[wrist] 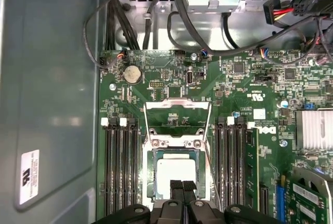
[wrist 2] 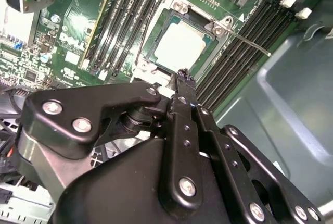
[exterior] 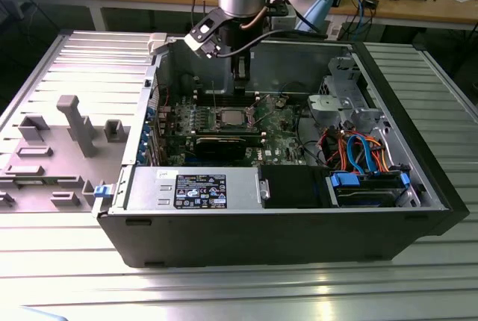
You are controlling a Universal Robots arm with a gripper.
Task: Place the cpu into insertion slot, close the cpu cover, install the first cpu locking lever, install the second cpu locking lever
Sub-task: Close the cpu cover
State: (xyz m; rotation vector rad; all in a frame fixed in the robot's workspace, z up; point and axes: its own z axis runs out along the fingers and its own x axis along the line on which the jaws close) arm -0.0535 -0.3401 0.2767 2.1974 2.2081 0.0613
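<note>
"Over the socket now, I take it. How is your pincer?"

"I have the pincer (wrist: 182, 186) hanging low, tips pinched narrow with nothing between them, just above one edge of the chip (wrist: 177, 174)."

"And the chip?"

"It lies flat in its socket (wrist: 177, 141), mid-board in the open case (exterior: 284, 224), to the exterior view's left of the coloured cables (exterior: 358, 149). The cover frame (wrist: 177, 105) is swung back clear of it, and one locking lever (wrist 2: 248, 43) sticks out free."

"What worries you?"

"Nothing clamps the chip yet. If I drop too far, the tips could knock or tilt it and hurt the contacts beneath. A slip off that thin frame would land me in the memory slots (wrist: 117, 166) alongside."
</note>
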